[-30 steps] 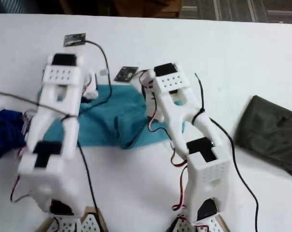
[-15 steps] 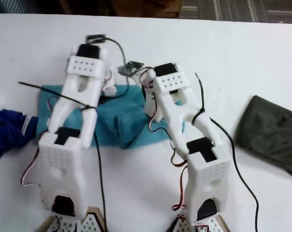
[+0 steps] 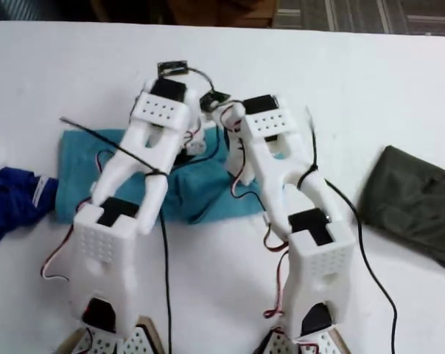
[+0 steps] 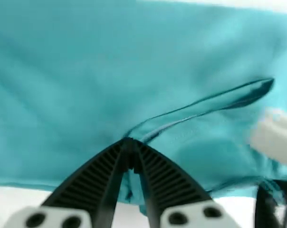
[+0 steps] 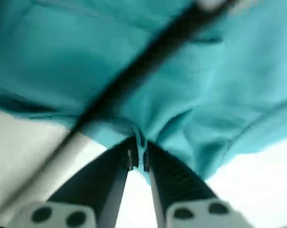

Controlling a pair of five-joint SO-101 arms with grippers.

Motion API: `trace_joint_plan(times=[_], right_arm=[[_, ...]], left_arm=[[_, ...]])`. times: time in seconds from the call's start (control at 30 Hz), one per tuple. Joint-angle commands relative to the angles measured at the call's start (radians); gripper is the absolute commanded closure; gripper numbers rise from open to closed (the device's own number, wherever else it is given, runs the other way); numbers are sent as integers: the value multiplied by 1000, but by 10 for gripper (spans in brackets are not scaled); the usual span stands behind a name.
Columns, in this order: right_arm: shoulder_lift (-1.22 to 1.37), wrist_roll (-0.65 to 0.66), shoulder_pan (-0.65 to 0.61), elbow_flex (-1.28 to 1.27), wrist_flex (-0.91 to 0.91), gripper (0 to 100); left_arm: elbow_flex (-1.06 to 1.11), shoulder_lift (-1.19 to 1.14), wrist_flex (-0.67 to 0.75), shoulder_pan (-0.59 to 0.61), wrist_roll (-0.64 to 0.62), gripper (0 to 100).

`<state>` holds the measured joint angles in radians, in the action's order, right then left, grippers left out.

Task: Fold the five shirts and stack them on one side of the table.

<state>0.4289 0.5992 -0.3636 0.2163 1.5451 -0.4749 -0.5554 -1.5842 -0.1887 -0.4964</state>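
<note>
A teal shirt point(image 3: 200, 184) lies spread at the middle of the white table, partly under both arms. My left gripper point(image 4: 129, 146) is shut, its tips empty over a fold of the teal shirt point(image 4: 86, 76). My right gripper point(image 5: 138, 156) is also shut, holding a bunched edge of the same shirt point(image 5: 86, 57) just above the table. In the high view the left arm point(image 3: 158, 125) and the right arm point(image 3: 270, 140) stand close together over the shirt's far edge. A blue shirt point(image 3: 12, 203) lies crumpled at the left edge, and a dark green shirt point(image 3: 418, 203) lies at the right.
Black cables point(image 3: 163, 243) trail from both arms across the shirt and table; one cable point(image 5: 148, 52) crosses the right wrist view. A white part of the other arm point(image 4: 274, 135) sits close beside my left gripper. Bare table point(image 3: 340, 66) lies beyond the arms.
The left arm has swung to the right across the teal shirt, ending close beside the right arm. The right arm has shifted only slightly.
</note>
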Motion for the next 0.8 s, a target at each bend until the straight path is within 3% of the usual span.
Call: trace_joint_plan(times=[0.0,0.17,0.43,0.63,0.77], right_arm=[[-73,0,-5,54,38,981],[-73,0,-8,78,47,981],[-73,0,-13,78,48,981],[-74,6,-10,83,131,978],[-90,8,-8,121,176,977]], left_arm=[[-2,14,20,54,-8,976],[-4,18,49,189,28,976],[7,6,71,292,103,976],[120,2,270,393,123,976],[191,-61,388,388,132,976]])
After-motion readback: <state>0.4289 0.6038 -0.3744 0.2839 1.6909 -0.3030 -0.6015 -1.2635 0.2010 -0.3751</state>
